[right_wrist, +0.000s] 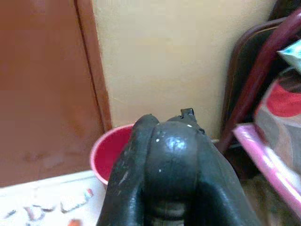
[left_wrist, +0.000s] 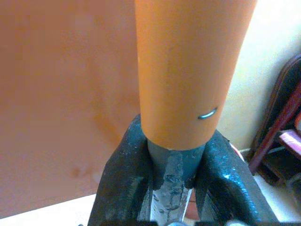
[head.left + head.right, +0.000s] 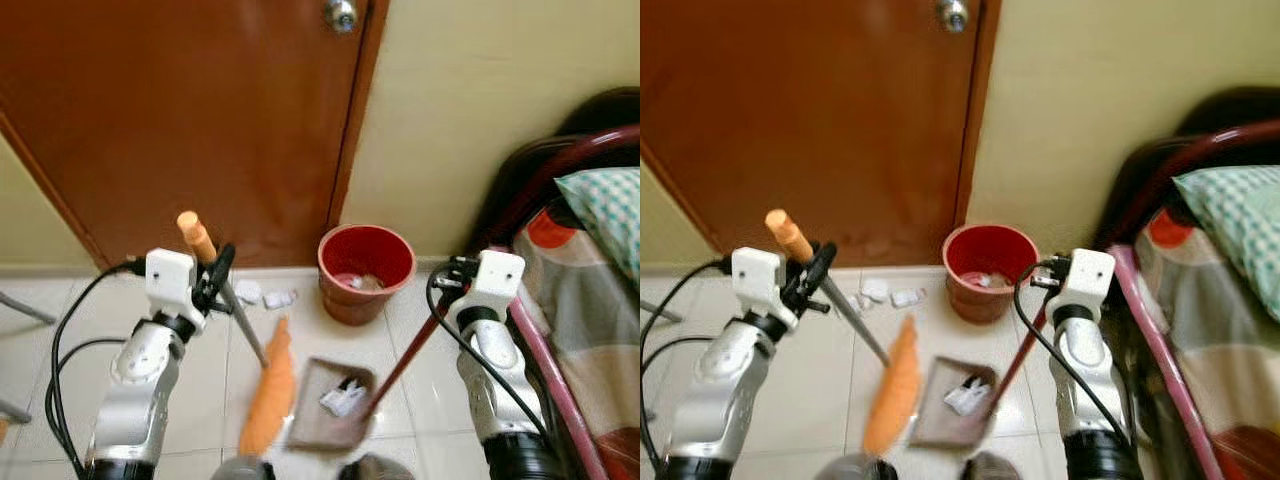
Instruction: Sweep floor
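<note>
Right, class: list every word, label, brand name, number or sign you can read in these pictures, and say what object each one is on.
No text can be read in any view.
Scraps on the floor: faint coloured marks, too blurred to read.
Scrap in the dustpan: dark marks, too small to read.
Broom handle: one small curved mark, not a letter.
Door, red bin, bedding: no writing, only pattern on the bedding.

An orange-bristled broom (image 3: 268,390) with an orange-capped grey handle is held tilted by the left gripper beside a brown dustpan (image 3: 330,405) that is holding white paper scraps (image 3: 342,399) on the tiled floor (image 3: 420,400).
</note>
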You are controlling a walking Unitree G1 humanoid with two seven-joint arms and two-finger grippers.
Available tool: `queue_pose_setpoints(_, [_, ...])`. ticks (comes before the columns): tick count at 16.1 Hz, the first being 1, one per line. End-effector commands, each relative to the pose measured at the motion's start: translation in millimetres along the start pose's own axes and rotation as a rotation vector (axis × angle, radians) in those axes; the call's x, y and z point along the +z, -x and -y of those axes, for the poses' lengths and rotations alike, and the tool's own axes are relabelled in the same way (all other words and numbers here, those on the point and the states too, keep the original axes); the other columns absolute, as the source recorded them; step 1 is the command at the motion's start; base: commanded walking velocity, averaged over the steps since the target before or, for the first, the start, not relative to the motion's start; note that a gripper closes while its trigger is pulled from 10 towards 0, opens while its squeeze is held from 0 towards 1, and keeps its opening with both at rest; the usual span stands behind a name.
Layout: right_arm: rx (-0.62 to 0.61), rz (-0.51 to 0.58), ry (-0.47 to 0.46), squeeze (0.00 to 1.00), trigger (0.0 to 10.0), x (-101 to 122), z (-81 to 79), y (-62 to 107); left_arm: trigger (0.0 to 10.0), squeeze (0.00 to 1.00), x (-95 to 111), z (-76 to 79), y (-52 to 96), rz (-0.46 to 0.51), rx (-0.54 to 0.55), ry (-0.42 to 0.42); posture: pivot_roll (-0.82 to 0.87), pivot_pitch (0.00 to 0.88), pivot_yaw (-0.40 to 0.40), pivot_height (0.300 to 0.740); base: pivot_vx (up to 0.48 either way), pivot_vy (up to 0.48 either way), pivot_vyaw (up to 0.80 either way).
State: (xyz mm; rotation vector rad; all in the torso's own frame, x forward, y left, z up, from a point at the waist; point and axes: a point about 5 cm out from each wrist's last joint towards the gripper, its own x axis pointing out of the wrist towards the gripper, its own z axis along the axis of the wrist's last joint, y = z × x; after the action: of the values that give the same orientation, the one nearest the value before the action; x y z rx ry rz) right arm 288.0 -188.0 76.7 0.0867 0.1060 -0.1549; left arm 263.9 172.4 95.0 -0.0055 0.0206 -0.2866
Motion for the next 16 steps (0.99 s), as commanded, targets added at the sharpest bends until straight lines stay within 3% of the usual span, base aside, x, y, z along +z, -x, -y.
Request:
queue_pose_setpoints(1, [-0.022, 0.018, -0.003, 0.0, 10.0, 2, 6.4, 0.9, 10.0, 0.0, 0, 3.6, 1.5, -0.001, -0.018, -0.02, 0.03, 0.062, -0.027, 0.74, 0.0, 0.0, 0.0])
queue_pose_setpoints(5, [-0.027, 0.008, -0.018, 0.0, 10.0, -2, 5.1, 2.6, 10.0, 0.0, -4, 7.8, 5.2, -0.01, -0.031, -0.015, 0.03, 0.063, -0.018, 0.74, 0.13, 0.0, 0.0])
queue_pose_setpoints(9, [-0.024, 0.018, -0.018, 0.0, 10.0, 1, 3.9, 1.2, 10.0, 0.0, -5, 9.1, 3.6, -0.018, -0.03, -0.007, 0.02, 0.06, -0.014, 0.74, 0.136, 0.0, -0.7])
queue_pose_setpoints(16, [-0.04, 0.007, -0.027, 0.0, 10.0, -6, 4.5, 8.8, 10.0, 0.0, -14, 15.3, 4.0, -0.047, -0.052, -0.009, 0.01, 0.021, -0.003, 0.74, 0.0, 0.0, 0.0])
